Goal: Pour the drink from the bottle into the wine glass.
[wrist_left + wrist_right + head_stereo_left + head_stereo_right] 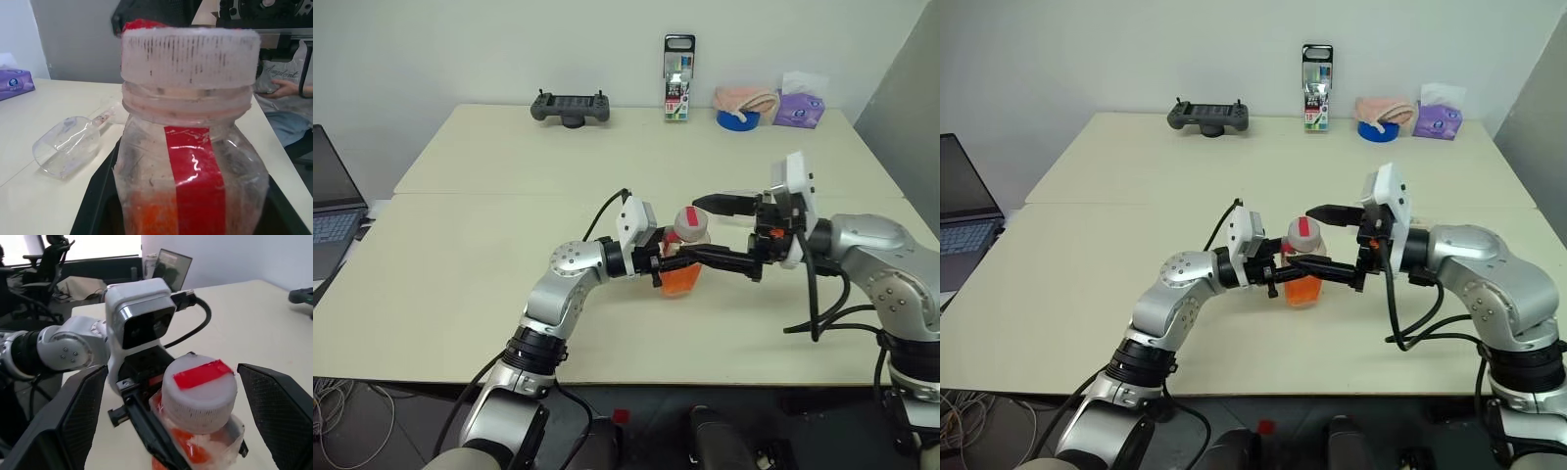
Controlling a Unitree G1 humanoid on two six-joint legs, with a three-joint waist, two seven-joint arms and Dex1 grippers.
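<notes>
The bottle (686, 262) stands upright over the front middle of the table, and my left gripper (664, 268) is shut on its body from the left. The orange drink (682, 282) fills its lower part. Its white cap (198, 391) carries a red strip. My right gripper (171, 371) is open and reaches in from the right, one finger on each side of the cap, apart from it. The wine glass (67, 147) lies on its side on the table beyond the bottle.
Along the table's far edge are a game controller (571, 106), a marker box (678, 78), a blue tape roll (737, 119), a pink cloth (745, 97) and a purple tissue pack (800, 109). A laptop (333, 211) sits at the left. A person's hand (286, 88) shows past the table.
</notes>
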